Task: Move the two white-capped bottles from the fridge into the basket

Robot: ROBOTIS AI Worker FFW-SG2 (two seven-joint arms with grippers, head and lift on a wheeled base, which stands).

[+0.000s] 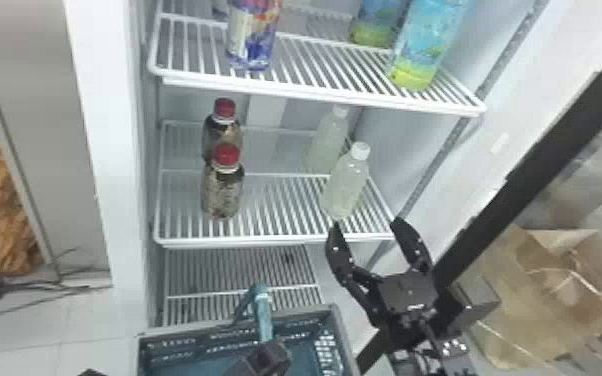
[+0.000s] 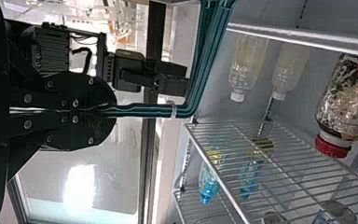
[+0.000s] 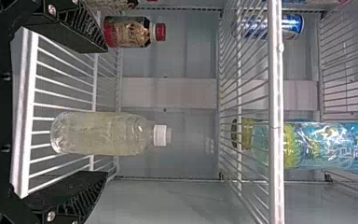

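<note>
My right gripper (image 1: pixel 366 225) is open at the front edge of the middle fridge shelf, just short of the front white-capped bottle (image 1: pixel 346 185). The other white-capped bottle (image 1: pixel 327 137) stands behind it. In the right wrist view, the front bottle (image 3: pixel 103 133) lies in line with the space between the spread fingers of the right gripper (image 3: pixel 106 110). The basket (image 1: pixel 305 313) hangs low before the fridge, with my left gripper (image 1: pixel 265 359) at its teal handle (image 1: pixel 263 315). The left wrist view has the left gripper (image 2: pixel 109 111) shut on that handle (image 2: pixel 144 110).
Two red-capped dark bottles (image 1: pixel 222 192) stand on the left of the same shelf (image 1: pixel 275 200). The shelf above (image 1: pixel 315 95) holds a can (image 1: pixel 252 35) and blue-yellow bottles (image 1: pixel 425 45). The dark-edged fridge door (image 1: pixel 540 150) and a paper bag (image 1: pixel 540 320) are at right.
</note>
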